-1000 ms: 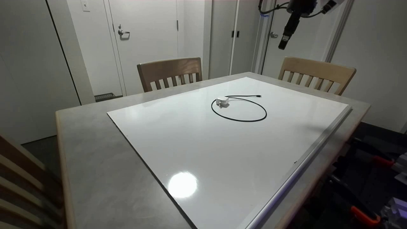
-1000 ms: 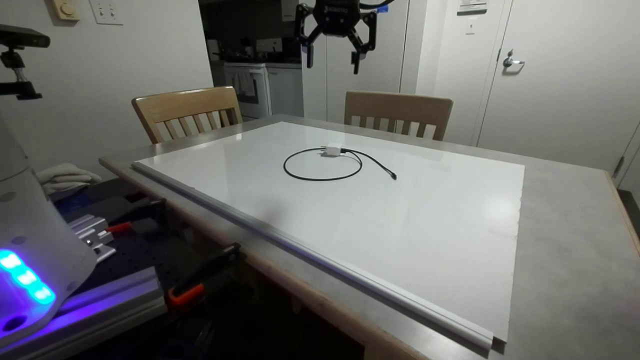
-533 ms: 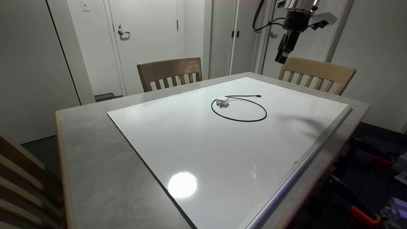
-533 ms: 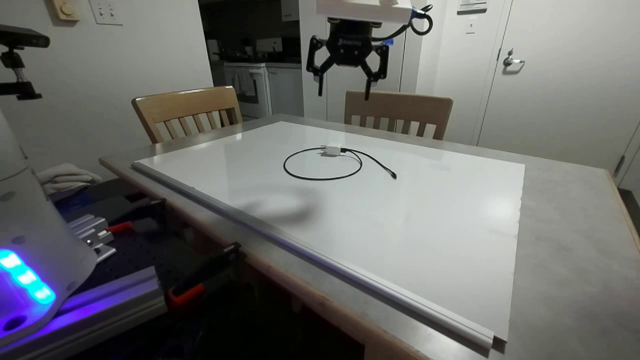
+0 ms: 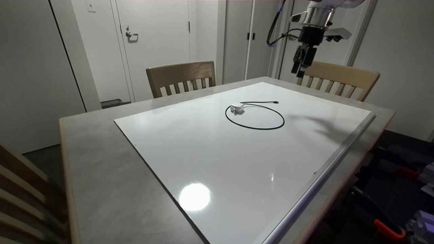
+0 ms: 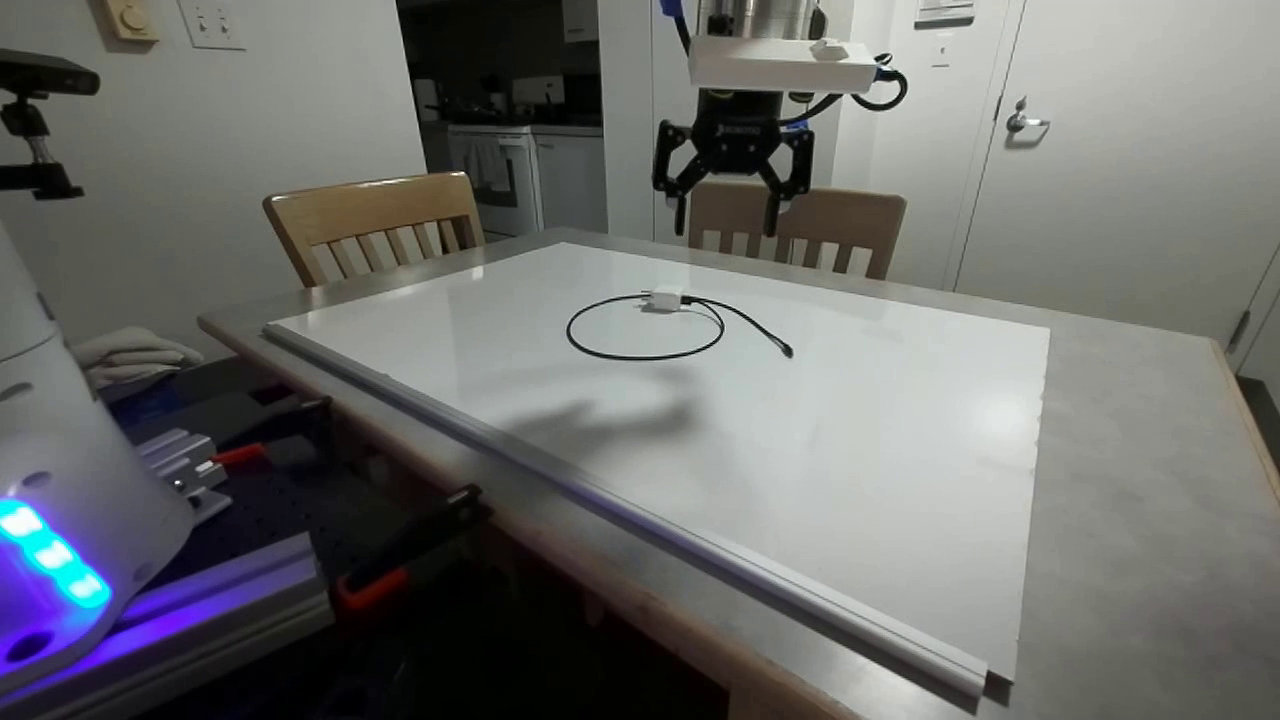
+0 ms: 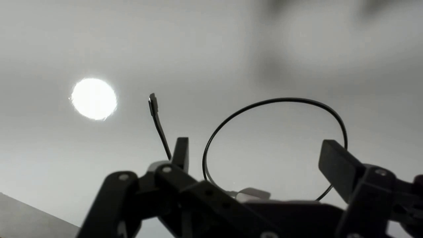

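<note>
My gripper [image 6: 725, 228] hangs in the air over the white board [image 6: 850, 430], its fingers wide apart and nothing between them. Below it on the board lies a small white charger plug [image 6: 667, 298] joined to a thin black cable [image 5: 254, 128]. The cable makes one large loop, and its free connector end [image 6: 788, 351] points away from the loop. In the wrist view the loop shows between and behind the fingers [image 7: 340, 168], while the charger [image 7: 247, 197] is mostly hidden by the gripper body. Nothing is touched.
The board rests on a grey table [image 5: 108, 179] and has a metal rail [image 6: 640, 510] along one edge. Wooden chairs [image 5: 179, 74] stand around the table. Clamps with orange handles [image 6: 370, 590] and the robot's base [image 6: 80, 480] are at the rail side.
The arm has come down towards the board, drifting left in an exterior view where it first hung higher, and its shadow has spread. The jaws stay open; charger and cable have not moved.
</note>
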Robot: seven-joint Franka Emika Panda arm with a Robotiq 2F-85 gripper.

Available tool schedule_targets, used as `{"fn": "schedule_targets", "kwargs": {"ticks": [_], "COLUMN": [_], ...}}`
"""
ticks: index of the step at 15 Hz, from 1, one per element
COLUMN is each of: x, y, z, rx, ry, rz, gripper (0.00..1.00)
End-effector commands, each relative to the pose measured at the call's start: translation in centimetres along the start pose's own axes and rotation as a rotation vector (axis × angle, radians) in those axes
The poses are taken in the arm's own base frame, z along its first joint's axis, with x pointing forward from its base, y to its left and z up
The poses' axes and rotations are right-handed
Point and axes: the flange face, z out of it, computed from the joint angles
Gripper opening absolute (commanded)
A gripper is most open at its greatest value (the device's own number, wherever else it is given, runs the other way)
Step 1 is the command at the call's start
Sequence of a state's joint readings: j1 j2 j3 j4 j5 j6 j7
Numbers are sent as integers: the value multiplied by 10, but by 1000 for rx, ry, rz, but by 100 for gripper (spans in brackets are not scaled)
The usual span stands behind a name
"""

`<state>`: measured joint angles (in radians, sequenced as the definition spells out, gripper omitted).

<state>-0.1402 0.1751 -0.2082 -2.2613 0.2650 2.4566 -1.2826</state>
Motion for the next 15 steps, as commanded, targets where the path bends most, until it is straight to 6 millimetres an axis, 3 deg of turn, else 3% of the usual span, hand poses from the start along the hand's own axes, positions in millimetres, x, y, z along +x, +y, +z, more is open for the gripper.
{"fn": "schedule_targets", "kwargs": {"ticks": [1, 8, 15], "x": [1, 7, 6], "y": [0, -4, 8], "z": [-1, 8, 35], "rx": [0, -50, -128], "ry": [1, -38, -90], "rz": [1, -33, -165], "gripper": [100, 100, 100]}}
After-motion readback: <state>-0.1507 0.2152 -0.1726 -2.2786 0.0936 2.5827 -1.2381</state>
